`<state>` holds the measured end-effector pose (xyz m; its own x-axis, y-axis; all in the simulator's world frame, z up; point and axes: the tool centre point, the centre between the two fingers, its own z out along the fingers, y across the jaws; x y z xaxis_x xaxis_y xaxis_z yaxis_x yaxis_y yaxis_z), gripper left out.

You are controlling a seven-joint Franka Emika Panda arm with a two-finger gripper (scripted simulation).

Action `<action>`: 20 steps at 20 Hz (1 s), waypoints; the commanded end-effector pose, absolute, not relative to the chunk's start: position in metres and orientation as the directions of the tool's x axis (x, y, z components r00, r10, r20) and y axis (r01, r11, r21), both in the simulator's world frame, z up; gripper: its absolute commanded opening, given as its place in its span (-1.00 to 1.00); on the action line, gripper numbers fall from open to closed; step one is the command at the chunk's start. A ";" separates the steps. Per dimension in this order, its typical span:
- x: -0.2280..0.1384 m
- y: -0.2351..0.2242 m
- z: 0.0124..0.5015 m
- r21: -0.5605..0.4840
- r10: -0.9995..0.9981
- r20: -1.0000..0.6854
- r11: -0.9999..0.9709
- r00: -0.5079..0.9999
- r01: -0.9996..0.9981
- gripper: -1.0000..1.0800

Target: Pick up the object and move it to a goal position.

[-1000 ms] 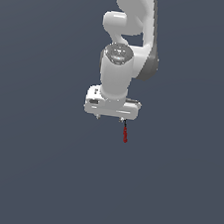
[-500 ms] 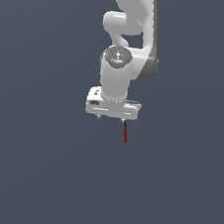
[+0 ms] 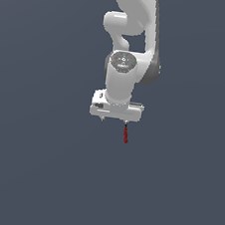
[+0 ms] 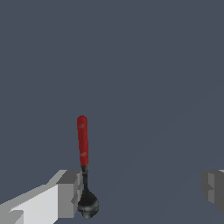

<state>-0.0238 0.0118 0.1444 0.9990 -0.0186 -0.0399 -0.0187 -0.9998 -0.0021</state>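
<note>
The jaws stand wide apart, holding nothing. The gripper point(image 3: 114, 120) hangs above the tabletop point(image 3: 37, 165), and the dark-red rod point(image 4: 82, 141) lies just beside one finger point(image 4: 69, 193), its blackish end nearest it.

The rod point(image 3: 126, 135) lies just below the end effector point(image 3: 114, 120), beside one finger point(image 4: 69, 194)

Red-handled stick point(image 3: 126, 135) on grey floor point(image 3: 36, 175)
</note>
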 end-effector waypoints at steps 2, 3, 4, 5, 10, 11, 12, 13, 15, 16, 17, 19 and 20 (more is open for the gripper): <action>-0.031 0.024 0.130 -0.001 0.003 -0.034 -1.000 0.999 0.003 0.92; -0.034 0.028 0.125 0.000 0.010 -0.032 -1.000 0.999 0.010 0.92; -0.037 0.033 0.120 0.000 0.019 -0.030 -1.000 0.999 0.019 0.92; -0.040 0.037 0.115 0.001 0.027 -0.027 -1.000 0.999 0.027 0.92; -0.060 0.061 0.088 0.002 0.073 -0.014 -0.997 0.997 0.073 0.92; -0.064 0.065 0.084 0.002 0.081 -0.012 -0.997 0.997 0.081 0.92; -0.067 0.069 0.080 0.001 0.088 -0.010 -0.996 0.996 0.088 0.92; -0.070 0.072 0.076 0.001 0.094 -0.009 -0.996 0.996 0.094 0.92; -0.076 0.077 0.071 0.001 0.105 -0.005 -0.994 0.994 0.105 0.92; -0.078 0.079 0.068 0.001 0.110 -0.004 -0.994 0.994 0.110 0.92; -0.080 0.081 0.066 0.001 0.114 -0.003 -0.994 0.994 0.114 0.92; -0.084 0.084 0.063 0.000 0.120 -0.001 -0.993 0.993 0.120 0.92; -0.085 0.085 0.062 0.000 0.122 -0.001 -0.993 0.993 0.122 0.92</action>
<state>-0.0825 0.0833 0.0641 0.9930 0.1179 -0.0031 0.1179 -0.9930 0.0003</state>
